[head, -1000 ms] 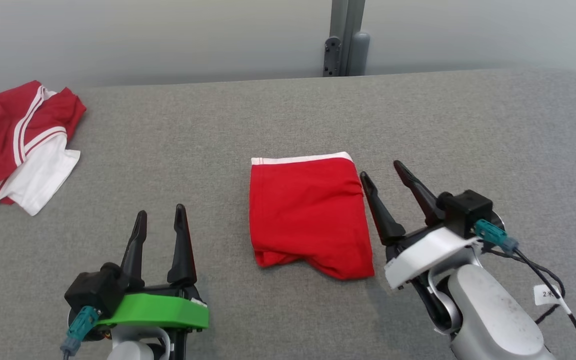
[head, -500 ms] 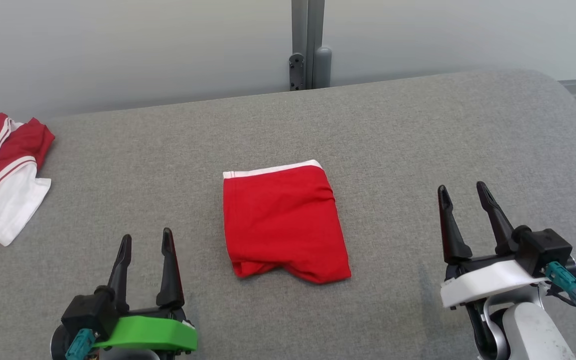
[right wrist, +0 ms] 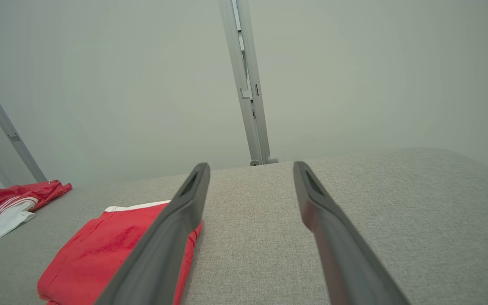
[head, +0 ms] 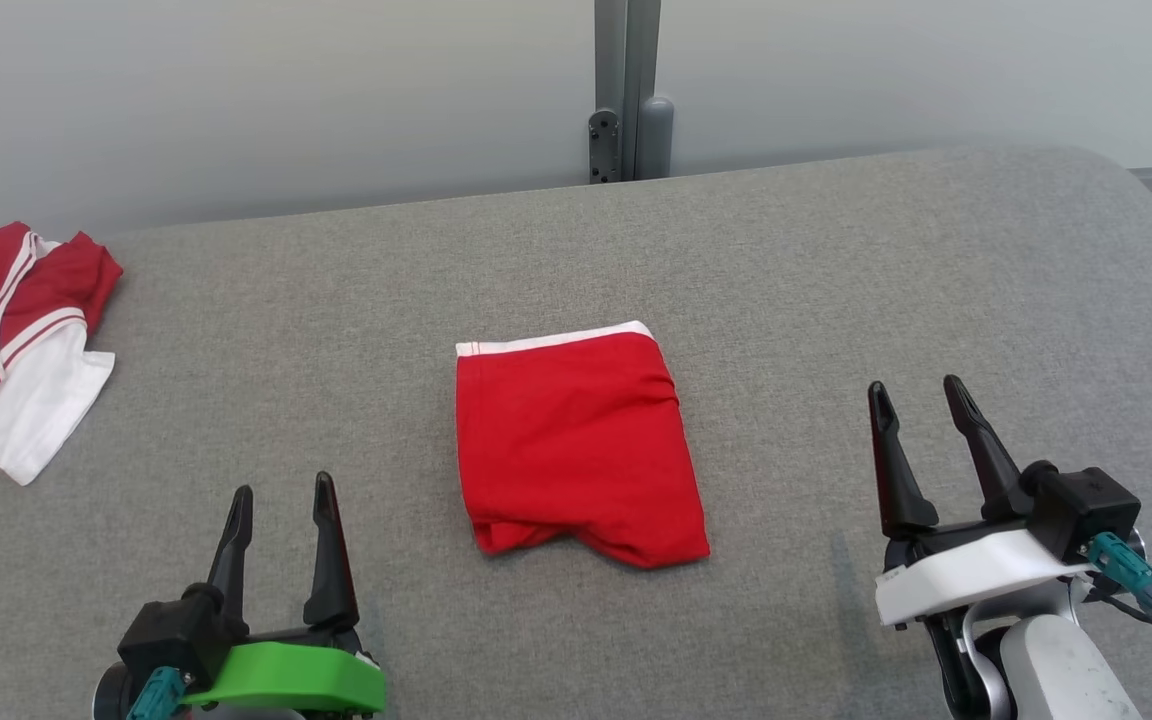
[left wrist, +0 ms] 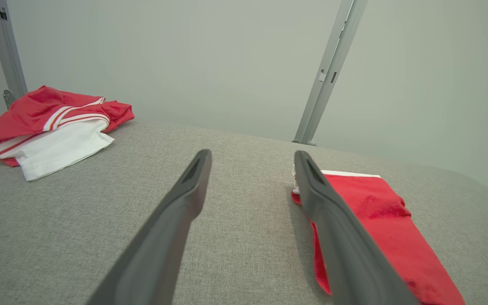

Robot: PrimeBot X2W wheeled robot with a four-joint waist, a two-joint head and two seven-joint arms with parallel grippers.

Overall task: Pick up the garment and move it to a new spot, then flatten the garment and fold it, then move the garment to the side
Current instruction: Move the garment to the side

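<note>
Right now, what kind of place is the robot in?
Probably a test room for folding clothes, not a home: a grey cloth-covered table, a bare wall with a metal post, and a folded red garment.

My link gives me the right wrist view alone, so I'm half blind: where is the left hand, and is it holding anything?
Observer: The left hand is open and empty, over the grey fabric surface, left of the folded red shorts and apart from them.
Operator: My finger hides much of the shorts' near edge. Is it tidy?
Observer: No, the near edge is bunched and uneven.
Operator: Is my right hand touching them?
Observer: No, the right hand sits open to their right, bare fabric between.
</note>
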